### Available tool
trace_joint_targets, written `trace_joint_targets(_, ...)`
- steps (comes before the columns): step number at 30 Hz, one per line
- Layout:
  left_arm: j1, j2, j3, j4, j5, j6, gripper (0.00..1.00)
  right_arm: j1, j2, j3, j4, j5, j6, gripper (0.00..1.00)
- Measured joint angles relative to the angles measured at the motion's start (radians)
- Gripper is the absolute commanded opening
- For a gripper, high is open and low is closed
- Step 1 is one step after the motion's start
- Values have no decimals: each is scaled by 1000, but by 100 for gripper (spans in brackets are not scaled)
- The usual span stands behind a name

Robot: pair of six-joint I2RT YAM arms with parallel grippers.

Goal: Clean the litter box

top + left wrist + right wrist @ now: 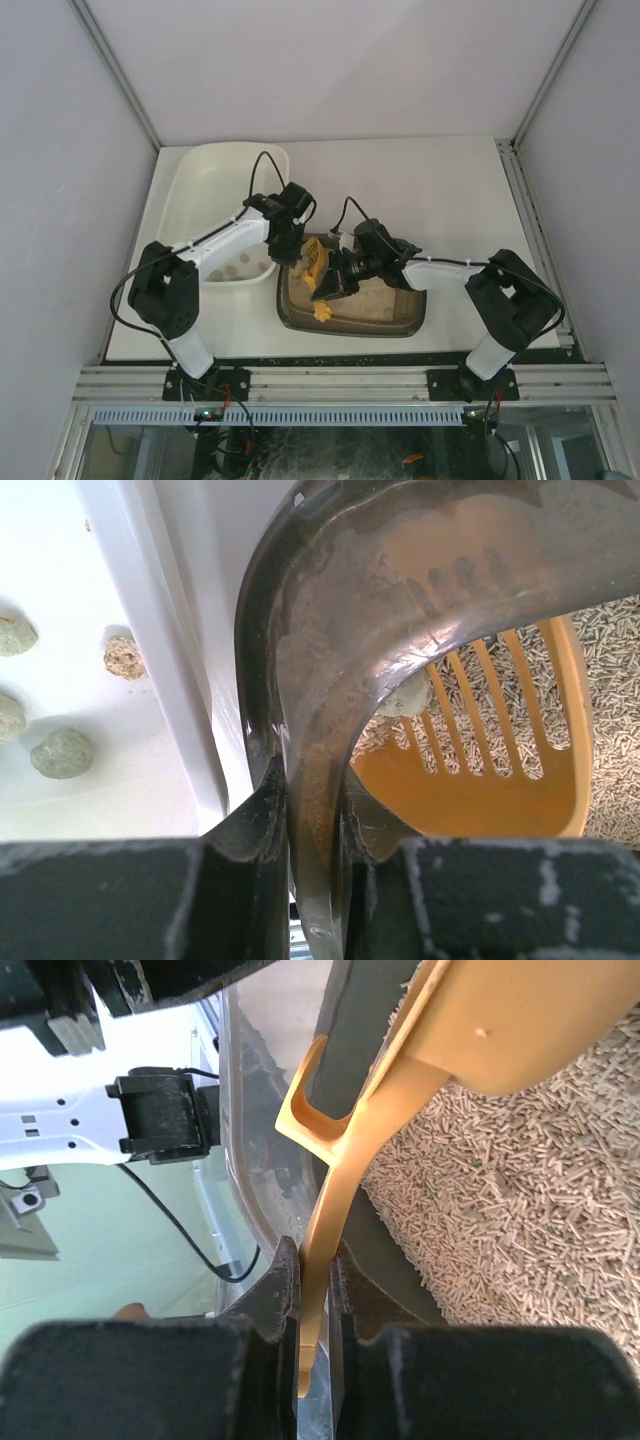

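The dark olive-brown litter box (400, 322) sits at the table's near middle, holding beige pellet litter (520, 1220). My left gripper (290, 240) is shut on the box's left rim (300, 680) at its far left corner. My right gripper (335, 282) is shut on the handle (330, 1210) of a yellow slotted scoop (316, 268), whose bowl (480, 770) lies over the litter near that corner and holds one grey clump (408, 696). The cream-white tub (210, 165) stands left of the box and holds several grey clumps (62, 752).
Grey enclosure walls stand on three sides. The metal rail (340, 385) with both arm bases runs along the near edge. The white tabletop (420, 180) stretches behind the box. A black cable (180, 1230) hangs off the left arm.
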Motion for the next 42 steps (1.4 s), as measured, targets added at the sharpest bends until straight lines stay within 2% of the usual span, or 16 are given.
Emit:
trace_joint_targets(11, 42, 0, 7, -15, 53, 26, 5, 0, -77, -33, -109, 60, -122, 0)
trace_joint_targets(16, 58, 0, 16, -34, 65, 42, 9, 2, -88, -53, -127, 80, -147, 0)
trace_joint_targets(25, 66, 11, 100, -118, 93, 77, 18, 40, -137, -95, -129, 148, -153, 0)
trace_joint_targets(33, 70, 63, 193, -180, 122, 118, 21, 45, -182, -151, -98, 188, -150, 0)
trace_joint_targets(38, 80, 118, 245, -203, 136, 128, 30, 43, -182, -154, -81, 212, -139, 0)
trace_joint_targets(40, 88, 130, 257, -207, 148, 127, 35, 42, -183, -154, -81, 223, -128, 0)
trace_joint_targets(42, 94, 140, 270, -204, 160, 122, 46, 42, -190, -155, -82, 241, -122, 0)
